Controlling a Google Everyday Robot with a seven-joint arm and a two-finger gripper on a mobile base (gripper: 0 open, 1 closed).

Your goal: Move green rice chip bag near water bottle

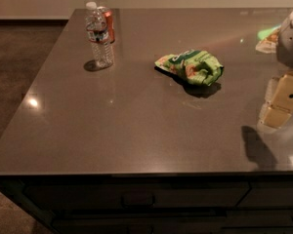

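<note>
While the gripper point(281, 105) hangs at the frame's right edge (can't say if it's spread or closed), the green rice chip bag point(190, 67) lies left of it mid-counter point(136, 130), long axis pointing roughly at the water bottle point(99, 37), upper left.

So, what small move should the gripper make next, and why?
Probably bring the gripper over the green rice chip bag. The gripper hangs above the counter at the picture's right, apart from the bag, and the bag lies mid-counter, well apart from the water bottle, so it is not yet held.
</note>
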